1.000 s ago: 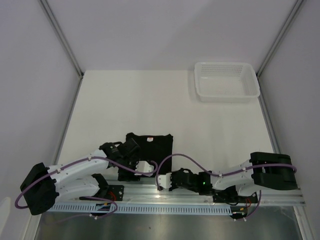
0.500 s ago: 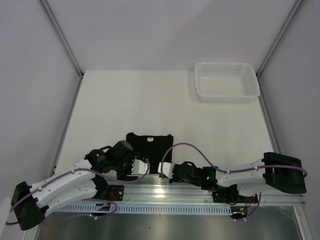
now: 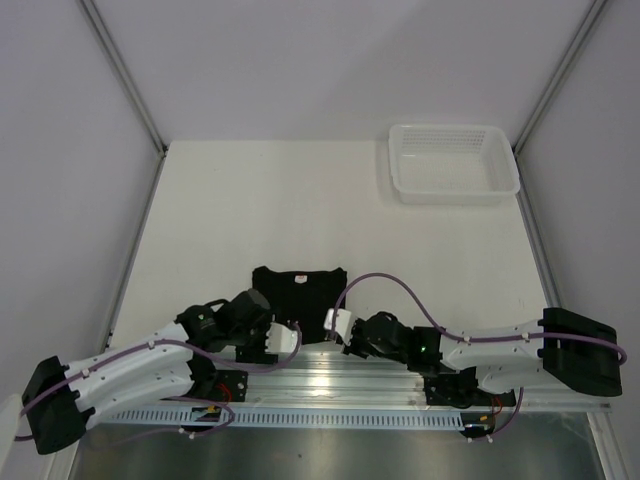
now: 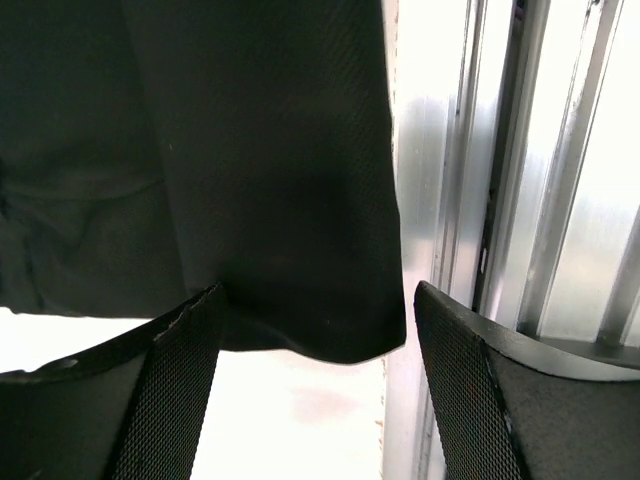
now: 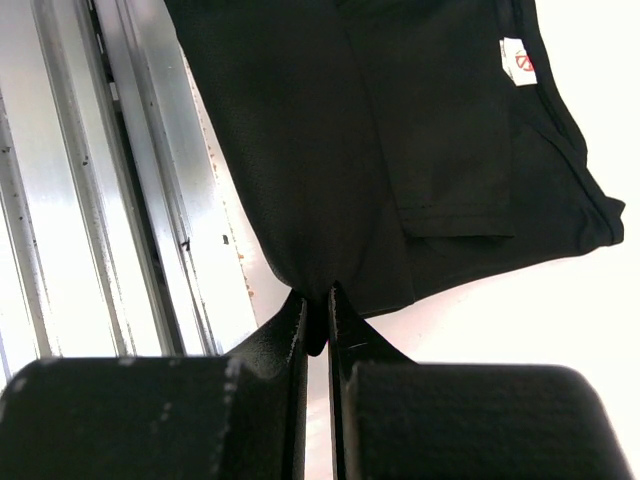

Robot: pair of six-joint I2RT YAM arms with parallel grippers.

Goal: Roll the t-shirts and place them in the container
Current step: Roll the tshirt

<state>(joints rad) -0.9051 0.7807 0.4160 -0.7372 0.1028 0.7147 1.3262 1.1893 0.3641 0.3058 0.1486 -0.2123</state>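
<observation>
White table [image 3: 300, 200], pale walls [image 3: 330, 60], aluminium rail [image 3: 320, 392] nearest.

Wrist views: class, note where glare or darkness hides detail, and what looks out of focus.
Left wrist: the aluminium rail and table blow out to white; the black t-shirt reads nearly flat, weave faint; the fingers keep a legible mesh texture. Right wrist: the rail glares in strips; the shirt's folds and neck label stay readable; the finger bodies are featureless dark.
</observation>
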